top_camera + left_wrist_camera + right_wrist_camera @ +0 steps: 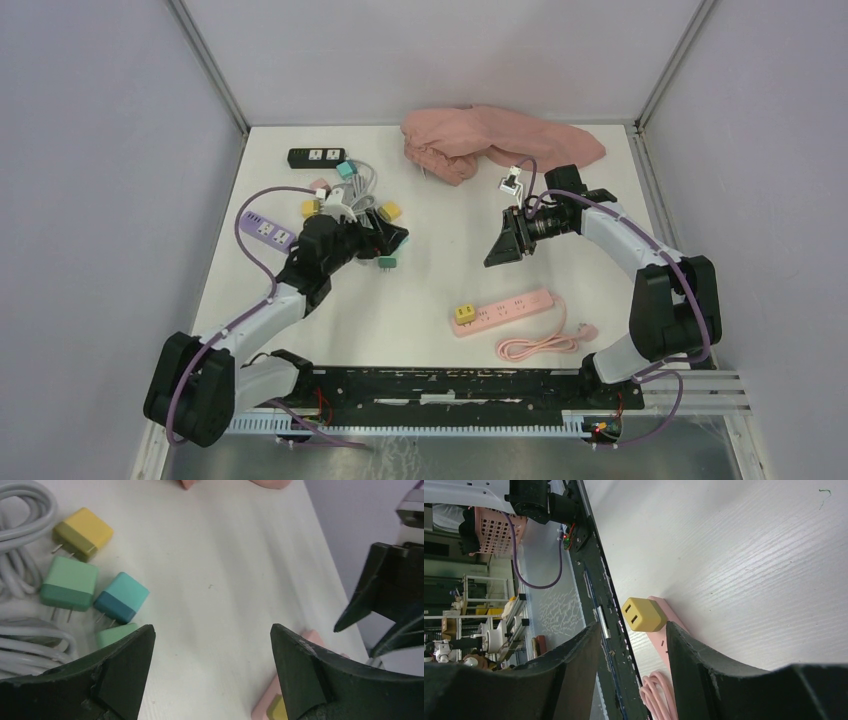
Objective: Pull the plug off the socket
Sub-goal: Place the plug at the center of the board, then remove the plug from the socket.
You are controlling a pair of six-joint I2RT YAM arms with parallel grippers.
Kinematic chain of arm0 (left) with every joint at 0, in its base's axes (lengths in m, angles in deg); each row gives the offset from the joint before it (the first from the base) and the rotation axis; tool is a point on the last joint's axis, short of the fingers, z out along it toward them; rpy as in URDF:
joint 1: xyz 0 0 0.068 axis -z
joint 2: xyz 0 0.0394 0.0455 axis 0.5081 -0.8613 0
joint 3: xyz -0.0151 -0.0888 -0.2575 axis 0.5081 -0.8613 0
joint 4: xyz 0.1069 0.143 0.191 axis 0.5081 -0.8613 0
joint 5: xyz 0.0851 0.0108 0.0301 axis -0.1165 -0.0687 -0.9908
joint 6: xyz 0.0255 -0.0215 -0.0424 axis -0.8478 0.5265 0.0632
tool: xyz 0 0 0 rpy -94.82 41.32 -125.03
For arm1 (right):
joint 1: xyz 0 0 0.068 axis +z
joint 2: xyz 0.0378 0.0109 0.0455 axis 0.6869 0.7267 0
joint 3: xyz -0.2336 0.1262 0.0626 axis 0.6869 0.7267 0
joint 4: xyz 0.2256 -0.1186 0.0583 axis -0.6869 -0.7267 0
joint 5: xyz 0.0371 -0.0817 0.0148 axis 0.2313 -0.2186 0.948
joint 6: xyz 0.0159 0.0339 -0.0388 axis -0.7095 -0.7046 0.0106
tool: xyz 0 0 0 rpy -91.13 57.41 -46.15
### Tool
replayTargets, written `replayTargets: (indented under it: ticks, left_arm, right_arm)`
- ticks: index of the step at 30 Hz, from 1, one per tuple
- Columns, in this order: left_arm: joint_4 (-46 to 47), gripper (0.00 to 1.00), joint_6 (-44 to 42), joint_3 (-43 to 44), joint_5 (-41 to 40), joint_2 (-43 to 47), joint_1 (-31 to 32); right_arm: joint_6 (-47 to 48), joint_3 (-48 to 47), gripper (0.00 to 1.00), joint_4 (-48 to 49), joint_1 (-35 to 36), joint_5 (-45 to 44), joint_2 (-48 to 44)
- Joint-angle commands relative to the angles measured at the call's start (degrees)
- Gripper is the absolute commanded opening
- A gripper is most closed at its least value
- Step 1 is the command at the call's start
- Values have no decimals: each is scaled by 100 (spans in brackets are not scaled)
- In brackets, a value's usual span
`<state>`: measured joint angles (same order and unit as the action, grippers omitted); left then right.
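A yellow plug [465, 314] sits in the left end of a pink socket strip [510, 308] lying near the front of the table. In the right wrist view the yellow plug [642, 614] stands on the pink strip [660, 642], just beyond my right gripper [633, 627]. That gripper is open and holds nothing. From above, my right gripper [497, 255] hangs over the table, behind the strip. My left gripper [390, 243] is open and empty [212, 630] beside a heap of loose plugs. A corner of the pink strip [311, 636] shows by its right finger.
Loose plugs lie by the left gripper: yellow [82, 532], green [69, 582] and teal [121, 597], with white cable [350, 195]. A black strip [316, 156], a purple strip [268, 230] and a pink cloth [495, 140] lie further back. The strip's pink cord [540, 345] coils near the front rail.
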<state>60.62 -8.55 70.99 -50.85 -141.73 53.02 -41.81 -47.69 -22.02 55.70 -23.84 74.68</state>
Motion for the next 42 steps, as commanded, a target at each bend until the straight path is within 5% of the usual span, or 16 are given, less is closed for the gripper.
replayTargets:
  ticks: [1, 7, 24, 42]
  left_arm:
    - [1066, 95, 469, -283, 1078, 241, -6]
    - [1815, 99, 603, -804, 1628, 393, 94]
    - [4272, 99, 638, -1878, 1514, 368, 1359]
    - [4915, 100, 408, -2171, 2026, 170, 1365]
  right_arm:
    - [183, -212, 56, -38, -19, 220, -244]
    - [302, -218, 56, -111, -23, 370, -306]
    - [638, -237, 56, -340, -23, 426, -389]
    - [1319, -234, 56, -711, 9, 425, -548]
